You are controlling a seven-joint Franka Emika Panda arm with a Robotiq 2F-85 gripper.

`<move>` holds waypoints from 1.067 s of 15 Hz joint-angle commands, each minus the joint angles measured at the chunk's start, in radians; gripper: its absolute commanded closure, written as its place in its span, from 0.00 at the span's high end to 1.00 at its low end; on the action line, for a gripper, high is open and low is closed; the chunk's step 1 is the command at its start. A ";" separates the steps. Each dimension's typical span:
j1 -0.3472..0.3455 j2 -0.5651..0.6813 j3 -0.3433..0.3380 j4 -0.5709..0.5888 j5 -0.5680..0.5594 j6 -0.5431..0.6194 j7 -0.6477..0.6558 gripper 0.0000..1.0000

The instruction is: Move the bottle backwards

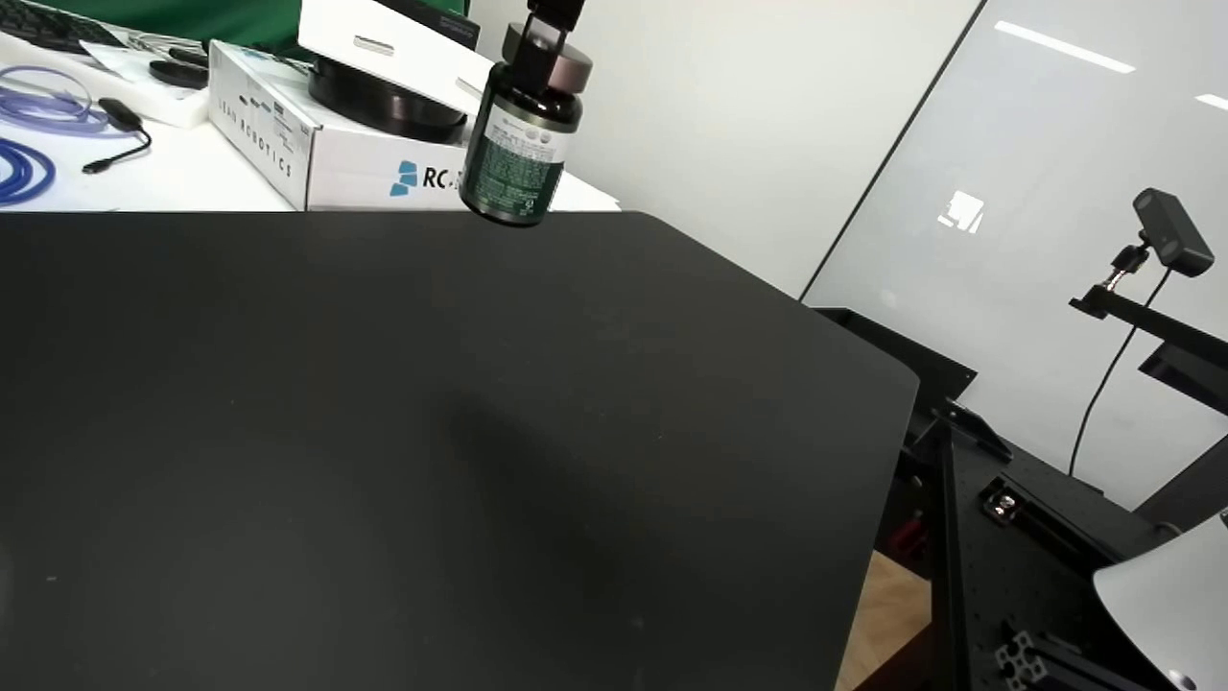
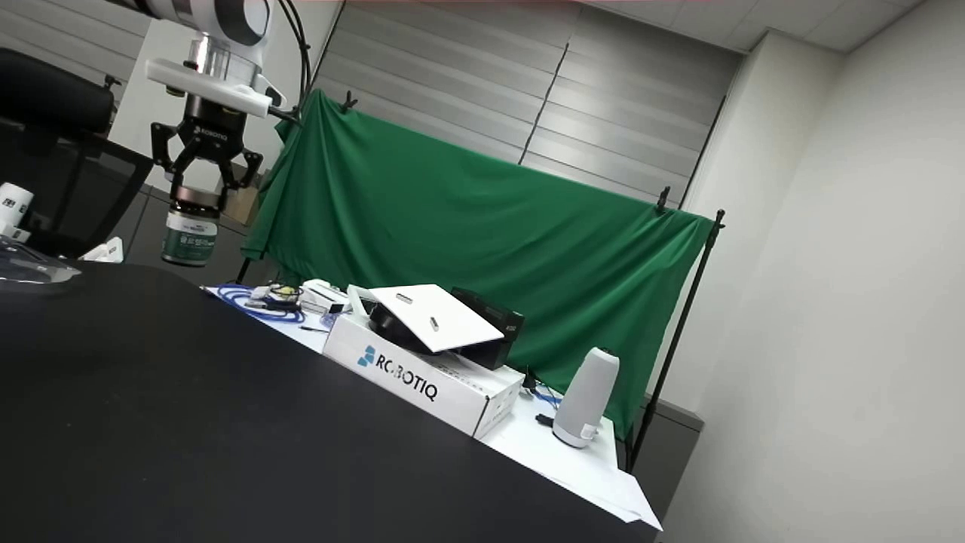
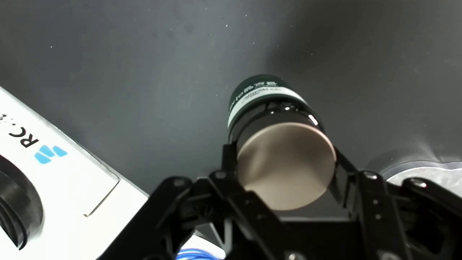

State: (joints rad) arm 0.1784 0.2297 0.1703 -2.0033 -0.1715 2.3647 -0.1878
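Note:
The bottle, dark glass with a green label, a white band and a shiny brownish cap, shows in both exterior views (image 1: 518,163) (image 2: 190,240) and in the wrist view (image 3: 260,94). It hangs in the air above the black table (image 1: 365,384), near the edge beside the white table. My gripper (image 2: 199,197) is shut on the bottle, its fingers on opposite sides of the cap. In the wrist view my gripper (image 3: 284,155) has the cap between its fingers. The bottle looks slightly tilted in an exterior view, and its underside is hidden.
A white box (image 2: 415,381) with a black round part and a white plate on it stands on the white table past the black table's edge. Blue cables (image 1: 21,173) lie beside it. A clear plastic item (image 2: 34,265) lies on the black table near the bottle.

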 commanded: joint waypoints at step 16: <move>-0.010 0.311 -0.023 0.244 -0.057 0.122 -0.085 0.36</move>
State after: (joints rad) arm 0.1729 0.4258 0.1322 -1.8864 -0.2499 2.5035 -0.2314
